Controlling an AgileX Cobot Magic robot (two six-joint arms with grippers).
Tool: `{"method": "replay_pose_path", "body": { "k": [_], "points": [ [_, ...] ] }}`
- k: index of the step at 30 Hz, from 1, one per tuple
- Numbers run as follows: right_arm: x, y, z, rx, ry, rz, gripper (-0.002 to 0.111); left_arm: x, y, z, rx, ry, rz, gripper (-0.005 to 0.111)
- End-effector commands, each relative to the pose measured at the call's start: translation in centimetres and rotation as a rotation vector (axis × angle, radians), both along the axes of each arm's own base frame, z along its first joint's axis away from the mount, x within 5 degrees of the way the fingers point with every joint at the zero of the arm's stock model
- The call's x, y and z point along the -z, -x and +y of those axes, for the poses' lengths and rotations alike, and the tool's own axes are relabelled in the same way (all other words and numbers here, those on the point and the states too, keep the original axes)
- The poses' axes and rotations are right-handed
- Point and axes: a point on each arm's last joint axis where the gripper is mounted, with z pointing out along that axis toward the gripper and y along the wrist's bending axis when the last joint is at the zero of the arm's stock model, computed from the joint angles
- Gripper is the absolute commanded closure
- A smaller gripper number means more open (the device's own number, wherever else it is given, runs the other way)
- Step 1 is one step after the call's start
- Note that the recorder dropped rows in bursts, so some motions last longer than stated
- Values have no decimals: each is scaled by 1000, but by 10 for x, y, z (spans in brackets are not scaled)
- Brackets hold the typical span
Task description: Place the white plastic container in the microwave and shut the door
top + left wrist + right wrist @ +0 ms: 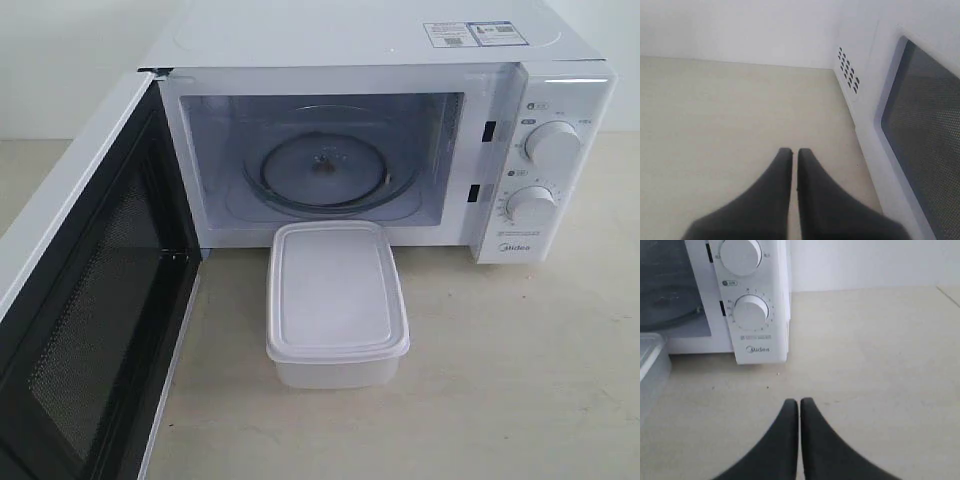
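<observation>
The white plastic container (335,300) stands lidded on the table just in front of the microwave (400,60), whose cavity shows its glass turntable (320,170). The door (80,300) is swung wide open to the left, black mesh inner face showing; its dark window (925,150) appears in the left wrist view. Neither arm shows in the exterior view. My left gripper (794,151) is shut and empty over bare table beside the door. My right gripper (799,402) is shut and empty, in front of the knob panel (751,312); the container's corner (650,365) lies off to one side of it.
Two round knobs (552,143) sit on the microwave's right panel. Pale tabletop (520,380) stretches to the right of the container and in front of it. A white wall (740,30) stands behind the table. Vent holes (848,70) mark the microwave's side.
</observation>
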Motion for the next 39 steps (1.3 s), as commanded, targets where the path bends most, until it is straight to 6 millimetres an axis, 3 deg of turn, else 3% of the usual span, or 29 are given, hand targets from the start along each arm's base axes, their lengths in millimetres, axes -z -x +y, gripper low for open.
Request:
{"method": "replay_pose_path", "body": {
  "k": [1, 7, 17, 20, 24, 31, 39],
  "points": [
    [-23, -2, 0, -2, 32, -252, 108, 1, 0, 0, -3, 6, -4, 102],
    [-52, 3, 0, -3, 22, -577, 108, 1, 0, 0, -3, 6, -4, 102],
    [-68, 10, 0, 5, -13, -768, 108, 1, 0, 0, -3, 6, -4, 102],
    [-64, 6, -3, 30, -93, -649, 108, 1, 0, 0, -3, 6, -4, 102],
    [-73, -4, -1, 15, 56, -457, 108, 1, 0, 0, -3, 6, -4, 102],
    [-60, -48, -1, 16, 67, -204, 108, 1, 0, 0, -3, 6, -4, 102],
    [-54, -75, -3, 46, 69, -189, 108, 1, 0, 0, -3, 6, -4, 102]
  ]
}}
